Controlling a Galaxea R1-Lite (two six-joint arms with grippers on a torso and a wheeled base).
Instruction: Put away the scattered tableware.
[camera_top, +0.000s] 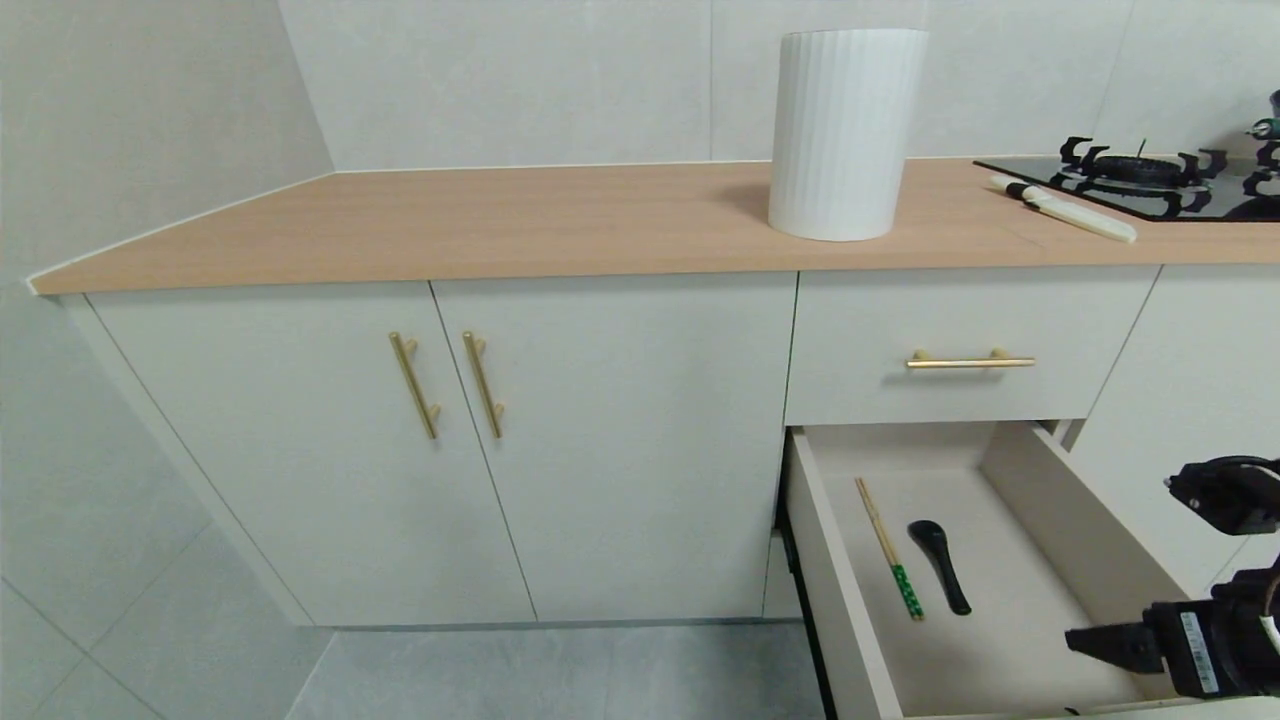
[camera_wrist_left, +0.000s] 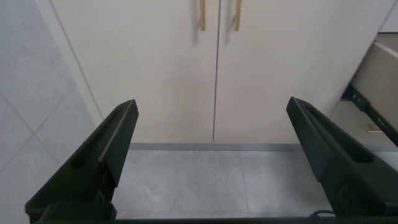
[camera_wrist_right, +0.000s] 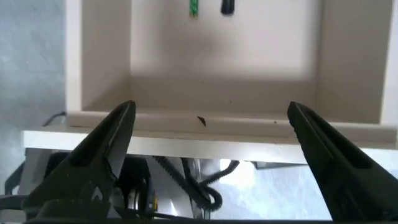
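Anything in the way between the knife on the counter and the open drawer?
Nothing visible. The knife lies free at the edge of the hob; the open drawer below holds chopsticks and a spoon, with bare floor beside them.

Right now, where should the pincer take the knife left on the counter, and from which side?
From above, probably, closing across its narrow width at mid-length: the knife lies flat and slanted on the countertop by the hob, leaving no gap beneath it. Which end is the blade is unclear.
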